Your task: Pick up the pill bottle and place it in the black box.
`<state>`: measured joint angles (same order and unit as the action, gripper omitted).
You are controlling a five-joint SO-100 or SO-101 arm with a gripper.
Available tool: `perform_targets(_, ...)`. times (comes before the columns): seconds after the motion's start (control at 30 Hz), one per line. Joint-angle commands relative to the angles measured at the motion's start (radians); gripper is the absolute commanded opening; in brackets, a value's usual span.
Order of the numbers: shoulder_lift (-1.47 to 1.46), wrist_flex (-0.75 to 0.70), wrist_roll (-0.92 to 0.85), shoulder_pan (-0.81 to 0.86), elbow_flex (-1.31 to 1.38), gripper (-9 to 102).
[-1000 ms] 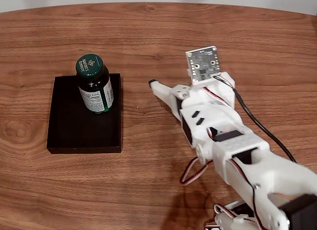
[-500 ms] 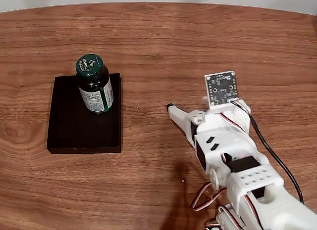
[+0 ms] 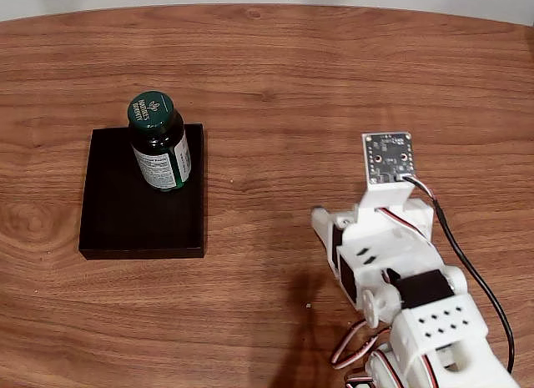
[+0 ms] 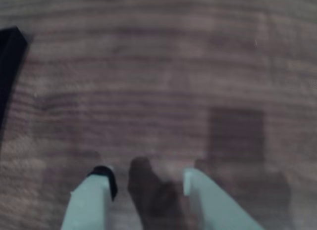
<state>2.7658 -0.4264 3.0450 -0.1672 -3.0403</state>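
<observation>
Green-capped pill bottle (image 3: pixel 158 140) upright in black box (image 3: pixel 142 213), label print illegible, fingers (image 4: pixel 144 179) spread, empty.

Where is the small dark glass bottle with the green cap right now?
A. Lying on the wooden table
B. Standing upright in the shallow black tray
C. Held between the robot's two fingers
B: the bottle stands upright in the tray, far from the empty gripper.
</observation>
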Motion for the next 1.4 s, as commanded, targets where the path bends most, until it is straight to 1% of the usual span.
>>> perform_targets(0.0, 0.101, -0.166, -0.040, 0.029, 0.011, 10)
perform_targets(0.13, 0.132, -0.253, -0.071, 0.041, 0.011, 8)
perform_targets(0.47, 0.330, -0.557, -0.120, 0.005, 0.011, 0)
perform_targets(0.67, 0.440, -0.723, -0.193, -0.011, 0.011, 0)
perform_targets(0.83, 0.454, -0.759, -0.230, 0.000, 0.011, 0)
perform_targets(1.13, 0.479, -0.851, -0.209, 0.012, 0.011, 0)
perform_targets(1.37, 0.571, -1.034, -0.098, 0.009, 0.011, 3)
